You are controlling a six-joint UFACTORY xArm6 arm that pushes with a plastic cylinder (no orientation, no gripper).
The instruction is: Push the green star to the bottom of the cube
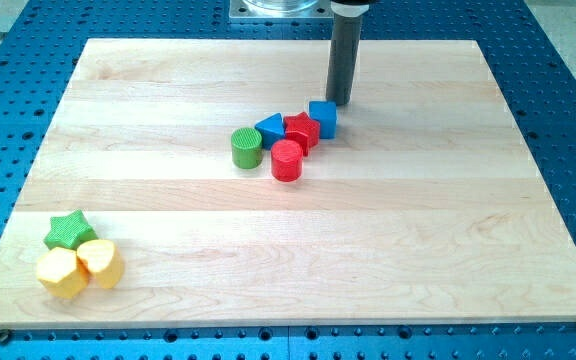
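The green star (67, 229) lies near the board's bottom left corner, touching two yellow blocks (61, 273) (101, 262) just below it. The blue cube (323, 118) sits above the board's middle, at the right end of a cluster. My tip (339, 103) stands just above and to the right of the blue cube, close to it, far from the green star.
Left of the blue cube in the cluster are a red block (301, 132), a blue triangle (271, 127), a green cylinder (246, 147) and a red cylinder (287, 160). The wooden board (418, 250) lies on a blue perforated table.
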